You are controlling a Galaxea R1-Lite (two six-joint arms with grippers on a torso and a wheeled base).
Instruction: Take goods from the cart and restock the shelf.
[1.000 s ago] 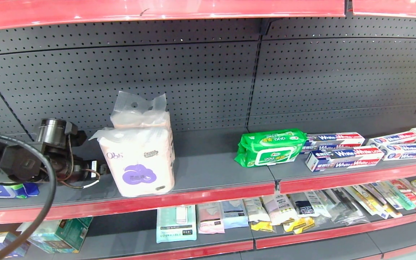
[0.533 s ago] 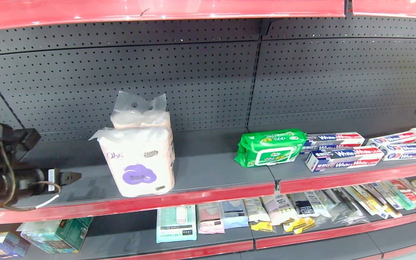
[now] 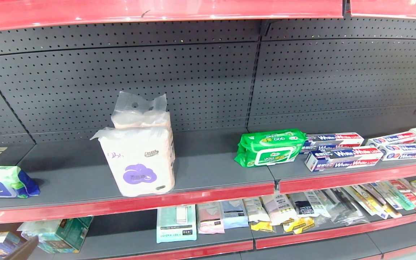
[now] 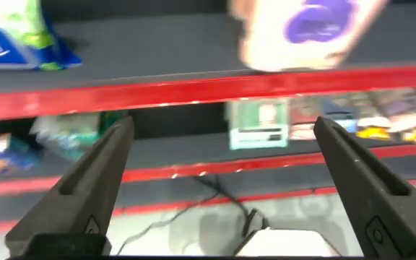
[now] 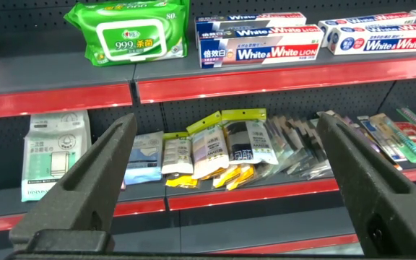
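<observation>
In the head view, the toilet paper pack (image 3: 141, 159) stands upright left of centre, on the middle shelf (image 3: 208, 162) close to its red front edge. At the left edge of the frame a blue and green tissue pack (image 3: 4, 181) lies on the same shelf, well apart from it. Right of centre lies a green wipes pack (image 3: 269, 147), with toothpaste boxes (image 3: 343, 158) just beside it and running on to the right edge. Along the bottom of the frame, the lower shelf (image 3: 121, 231) carries a row of flat packets (image 3: 237, 216).

In the left wrist view, your left tool (image 4: 223, 121) is open, its two dark fingers spread wide with nothing between them. The toilet paper pack is blurred here. It stands on the shelf beyond the fingertips, past the red edge and well apart from the tool. The blue and green tissue pack lies farther along that shelf.

In the right wrist view, your right tool (image 5: 226, 118) is also open and holds nothing. Beyond its fingers you see the flat packets on the lower shelf. The green wipes pack and toothpaste boxes lie on the shelf over them.
</observation>
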